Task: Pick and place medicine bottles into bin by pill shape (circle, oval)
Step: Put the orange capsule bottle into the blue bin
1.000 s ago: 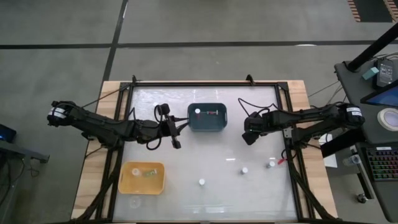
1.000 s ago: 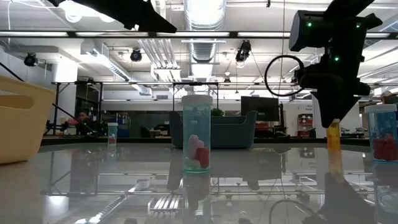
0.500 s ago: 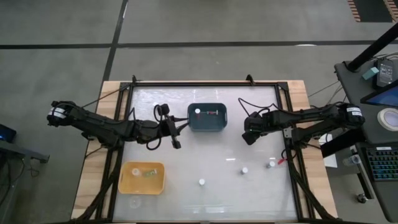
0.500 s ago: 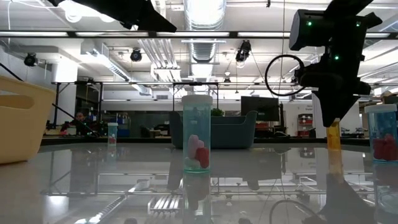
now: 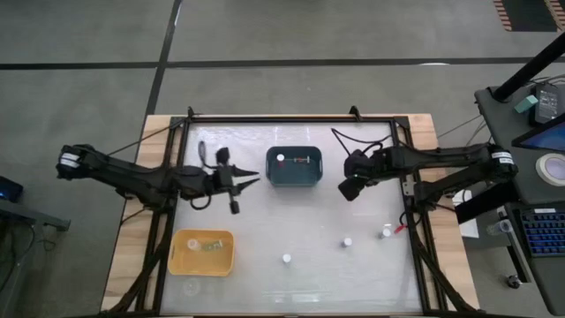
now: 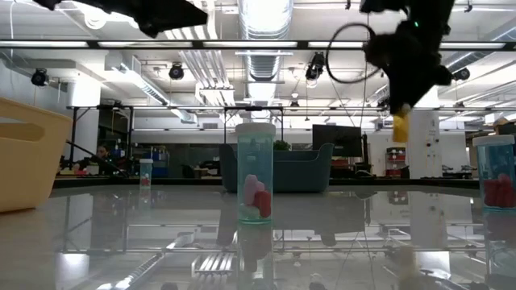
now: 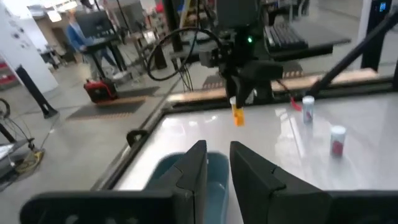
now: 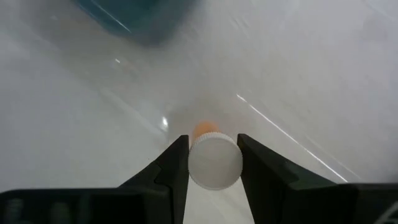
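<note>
**One orange bottle in the air, four more waiting**

The shiny white table (image 5: 265, 221) stood in a big workshop. The dark teal plastic bin (image 5: 295, 167) held some small bottles, and the yellow plastic bin (image 5: 202, 253) held something small too. The right gripper (image 8: 211, 163) pinched a little orange bottle with a white cap (image 6: 399, 127) above the table, near the teal bin. The left gripper (image 7: 217, 163) hung beside that bin, narrow and empty. Four white-capped bottles (image 5: 347, 241) waited on the table. The pill shapes showed in some of the bottles.
</note>
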You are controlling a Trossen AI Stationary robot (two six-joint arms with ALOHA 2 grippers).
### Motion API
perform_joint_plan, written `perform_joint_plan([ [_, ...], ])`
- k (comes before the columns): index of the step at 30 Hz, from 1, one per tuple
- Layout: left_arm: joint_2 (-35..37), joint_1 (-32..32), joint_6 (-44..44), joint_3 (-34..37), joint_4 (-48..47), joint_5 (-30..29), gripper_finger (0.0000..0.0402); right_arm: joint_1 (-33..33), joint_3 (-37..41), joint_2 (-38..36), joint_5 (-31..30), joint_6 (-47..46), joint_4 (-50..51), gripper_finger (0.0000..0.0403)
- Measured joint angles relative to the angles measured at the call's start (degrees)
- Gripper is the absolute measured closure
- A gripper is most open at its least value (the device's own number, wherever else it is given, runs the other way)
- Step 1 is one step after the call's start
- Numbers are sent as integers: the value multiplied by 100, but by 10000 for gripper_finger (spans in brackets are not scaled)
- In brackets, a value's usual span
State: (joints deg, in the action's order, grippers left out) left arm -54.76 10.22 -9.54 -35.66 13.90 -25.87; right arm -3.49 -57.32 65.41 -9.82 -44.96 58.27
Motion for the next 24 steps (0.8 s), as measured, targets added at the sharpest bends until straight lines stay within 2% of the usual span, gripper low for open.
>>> perform_joint_plan([
  [8, 780, 0, -197, 457, 11, 4, 348, 23, -1110, 267, -24, 253, -17, 287],
  [18, 1035, 0, -308, 623, 59, 2, 348, -87, -2748, 1739, -12, 1471, 19, 287],
  [24, 1027, 0, -310, 623, 71, 0, 348, -351, -3554, 2528, 273, 2226, 155, 287],
])
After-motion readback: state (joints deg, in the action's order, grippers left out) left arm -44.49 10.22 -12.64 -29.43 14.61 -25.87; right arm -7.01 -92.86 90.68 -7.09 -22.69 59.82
